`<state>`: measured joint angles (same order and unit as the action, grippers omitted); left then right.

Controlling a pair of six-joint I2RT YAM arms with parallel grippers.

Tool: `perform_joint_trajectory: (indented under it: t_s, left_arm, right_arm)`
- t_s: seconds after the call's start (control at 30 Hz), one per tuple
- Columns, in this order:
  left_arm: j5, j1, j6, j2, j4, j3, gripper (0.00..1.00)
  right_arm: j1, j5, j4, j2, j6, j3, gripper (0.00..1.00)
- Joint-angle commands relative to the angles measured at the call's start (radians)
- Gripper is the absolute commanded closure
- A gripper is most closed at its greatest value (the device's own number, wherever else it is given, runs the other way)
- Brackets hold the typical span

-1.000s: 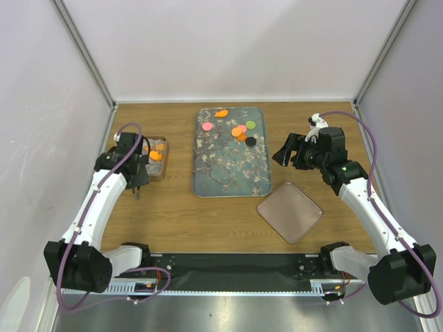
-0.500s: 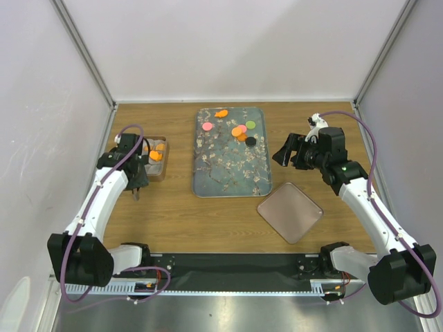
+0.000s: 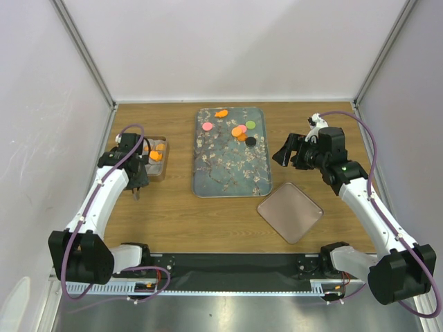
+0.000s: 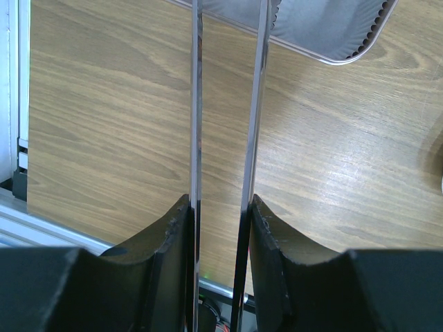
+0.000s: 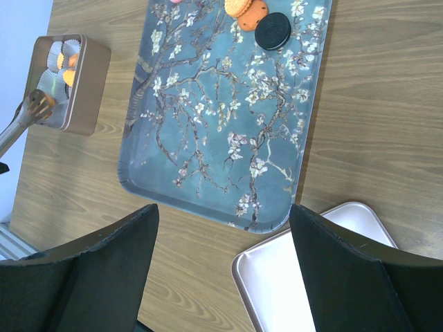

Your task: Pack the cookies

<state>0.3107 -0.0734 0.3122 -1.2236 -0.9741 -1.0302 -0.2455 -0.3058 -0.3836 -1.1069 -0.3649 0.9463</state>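
Metal tongs [image 4: 196,138] are clamped in the left gripper [image 4: 220,206], their tips at the near edge of the small box [image 3: 165,164] on the left. Over the last second the left arm has shifted only slightly. The right gripper [image 5: 223,211] has stayed spread and empty, right of the tray [image 3: 228,173]. Most cookies [image 3: 240,130] lie on the tray's far end; a few sit in the box. Packing is probably paused between transfers.
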Motion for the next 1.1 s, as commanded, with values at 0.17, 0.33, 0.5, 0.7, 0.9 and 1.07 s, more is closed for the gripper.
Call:
perform_joint_trajectory:
  t_s: [0.17,0.33,0.5,0.7,0.9,1.07]
  left_arm:
    - [0.013,0.011,-0.021,0.006,0.008,-0.005,0.60]
    - [0.007,0.011,-0.019,0.009,0.015,0.008,0.58]
    - [0.002,0.011,-0.018,0.006,0.023,0.012,0.58]
    - [0.002,0.011,-0.021,0.010,0.021,0.012,0.57]
    - [0.001,0.011,-0.024,0.007,0.023,0.009,0.55]
    - [-0.001,0.011,-0.025,0.009,0.021,0.007,0.55]
  right_arm:
    - [-0.001,-0.009,0.026,0.024,0.001,0.003,0.17]
    - [-0.001,-0.009,0.028,0.025,0.003,0.002,0.17]
    - [-0.001,-0.009,0.025,0.027,0.003,0.003,0.17]
    - [-0.001,-0.007,0.023,0.028,0.004,0.003,0.16]
    - [-0.001,-0.006,0.023,0.028,0.004,0.003,0.16]
    - [-0.001,-0.004,0.023,0.030,0.004,0.003,0.16]
